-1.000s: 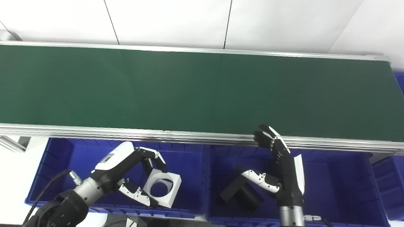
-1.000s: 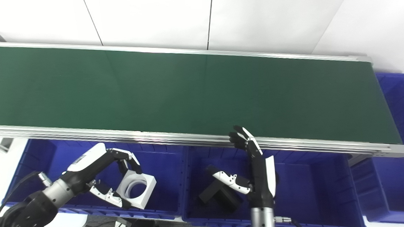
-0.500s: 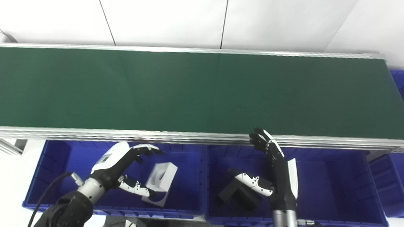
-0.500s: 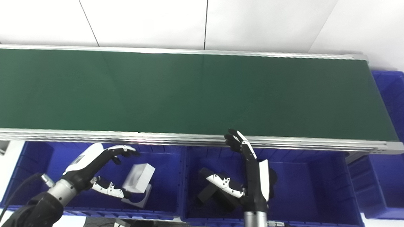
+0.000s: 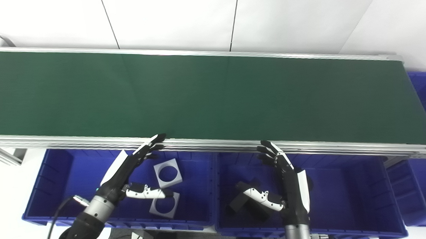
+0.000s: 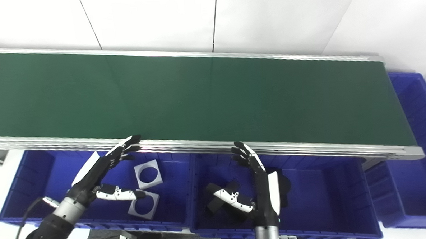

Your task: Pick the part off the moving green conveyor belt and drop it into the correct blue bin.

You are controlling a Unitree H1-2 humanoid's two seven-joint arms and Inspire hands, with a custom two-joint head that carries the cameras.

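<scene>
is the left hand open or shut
Open: the left hand has its fingers spread, holding nothing, above the white parts in the bin.

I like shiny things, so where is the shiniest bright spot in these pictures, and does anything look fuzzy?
In the left eye view, the metal rail along the green belt gleams white near the left hand; in the right eye view, the same rail glints there too. Both views look a little soft, and the black parts in the middle bin are too dark to make out.

Left robot hand (image 5: 123,173) spread open above two white parts (image 5: 168,173) in blue bin (image 5: 57,176).
</scene>
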